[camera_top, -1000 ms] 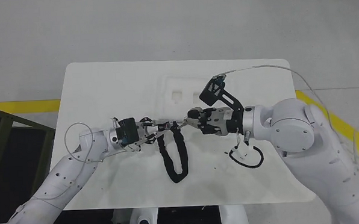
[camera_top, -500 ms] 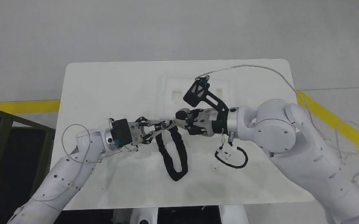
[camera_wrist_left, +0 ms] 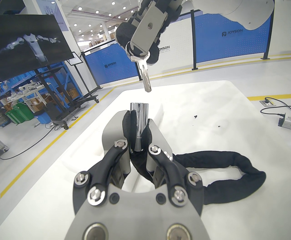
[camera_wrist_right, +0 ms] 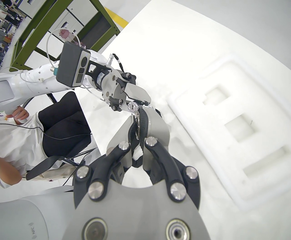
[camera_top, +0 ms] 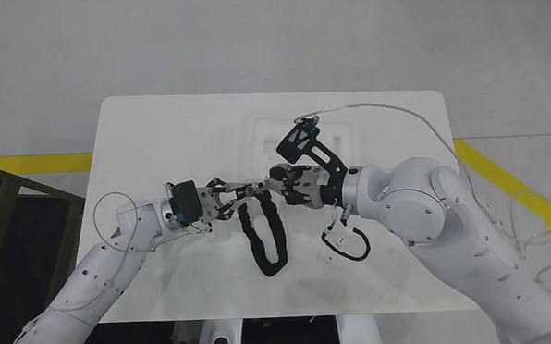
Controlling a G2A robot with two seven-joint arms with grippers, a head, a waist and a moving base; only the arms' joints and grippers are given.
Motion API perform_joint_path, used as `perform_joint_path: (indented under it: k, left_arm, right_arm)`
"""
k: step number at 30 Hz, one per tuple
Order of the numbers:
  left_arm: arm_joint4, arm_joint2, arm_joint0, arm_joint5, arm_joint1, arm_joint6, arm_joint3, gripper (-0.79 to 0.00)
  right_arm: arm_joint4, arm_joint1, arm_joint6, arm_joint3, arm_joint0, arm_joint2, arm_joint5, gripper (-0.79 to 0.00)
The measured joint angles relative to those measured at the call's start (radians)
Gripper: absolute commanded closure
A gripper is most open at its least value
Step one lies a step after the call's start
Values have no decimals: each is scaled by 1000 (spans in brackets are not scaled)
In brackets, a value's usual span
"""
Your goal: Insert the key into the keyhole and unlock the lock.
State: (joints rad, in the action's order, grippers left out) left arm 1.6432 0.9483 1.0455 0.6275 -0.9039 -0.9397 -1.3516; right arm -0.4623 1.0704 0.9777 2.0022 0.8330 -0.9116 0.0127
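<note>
Now, on the left: the left arm's fingers are clamped tight on the chrome lock cylinder, gripped between their black pads, its flat end poking out past the fingertips. Trailing back from those fingers, the black fabric-sleeved chain loop sags down and lies on the white surface. Moving across, the silver key points blade-first at the cylinder's end, tip just short of it, with a sliver of gap showing in the left wrist view. From the right wrist view, the round keyhole face sits just beyond the right fingertips, close to the key's line. The right arm's fingers are pinched shut on the key's bow. Past them, off to their side, a white foam tray with rectangular recesses rests on the surface.
</note>
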Motion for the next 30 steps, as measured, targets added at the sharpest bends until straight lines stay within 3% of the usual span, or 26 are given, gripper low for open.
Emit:
perform_joint_path:
  k: [20, 30]
  left_arm:
    - [0, 0, 0, 0, 0, 0, 0, 0]
    - [-41, 23, 34, -18, -3, 91, -40, 0]
  right_arm:
    - [-44, 29, -14, -20, -38, 44, 65, 0]
    - [-44, 38, -20, -26, -34, 46, 67, 0]
